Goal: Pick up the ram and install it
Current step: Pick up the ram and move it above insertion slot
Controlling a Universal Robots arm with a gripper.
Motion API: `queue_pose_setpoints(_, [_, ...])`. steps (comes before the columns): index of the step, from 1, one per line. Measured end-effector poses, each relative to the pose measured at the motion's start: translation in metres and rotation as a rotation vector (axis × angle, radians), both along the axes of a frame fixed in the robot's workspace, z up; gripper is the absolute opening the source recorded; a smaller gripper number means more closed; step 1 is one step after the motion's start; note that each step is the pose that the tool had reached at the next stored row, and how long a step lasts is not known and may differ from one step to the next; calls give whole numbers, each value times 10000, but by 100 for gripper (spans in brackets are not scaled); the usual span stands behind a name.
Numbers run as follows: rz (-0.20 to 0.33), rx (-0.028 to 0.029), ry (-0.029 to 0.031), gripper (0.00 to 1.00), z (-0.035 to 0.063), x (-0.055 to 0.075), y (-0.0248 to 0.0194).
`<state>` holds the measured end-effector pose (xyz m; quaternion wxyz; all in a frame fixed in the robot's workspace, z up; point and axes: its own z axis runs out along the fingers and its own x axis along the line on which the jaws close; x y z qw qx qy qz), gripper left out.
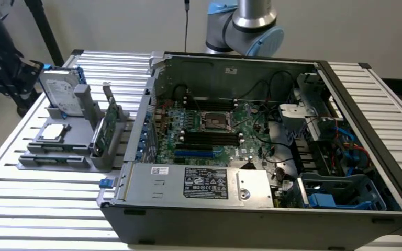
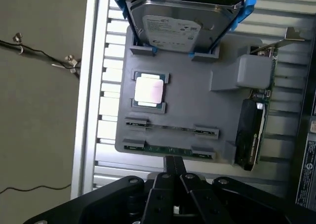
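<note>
**Ram in its holder, gripper fingers drawn together well clear of it**

Nearest the onlooker, a black open-sided computer case (image 1: 257, 225) lies on a slatted aluminium table (image 1: 40, 193). Inside the case, a silver power-supply box (image 1: 194, 183) sits in front of a green motherboard (image 1: 246, 151) with long black memory slots (image 1: 208, 138).

On the exterior view's left, just beside the case, stands a grey plastic holder (image 1: 75, 142).

- **Ram:** The ram (image 2: 168, 149), a long narrow green circuit-board stick, lies flat in the holder's nearest clips.
- **Gripper:** The black gripper (image 2: 174, 161) has its fingers together, with the tips raised well clear of the ram. They are not touching it.

Further back on the holder are a square silver processor chip (image 1: 53, 132), a tall green circuit card (image 1: 108, 130) standing on edge, and an upright silver hard drive (image 1: 61, 94) in a blue frame. Behind the case rises the grey-and-blue robot arm (image 1: 246, 23).
</note>
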<state>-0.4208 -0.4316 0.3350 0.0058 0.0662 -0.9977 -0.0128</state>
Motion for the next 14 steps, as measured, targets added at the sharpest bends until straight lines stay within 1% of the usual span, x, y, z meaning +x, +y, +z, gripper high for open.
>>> queue_pose_setpoints(14, [2546,1,0,11,-92,0,0])
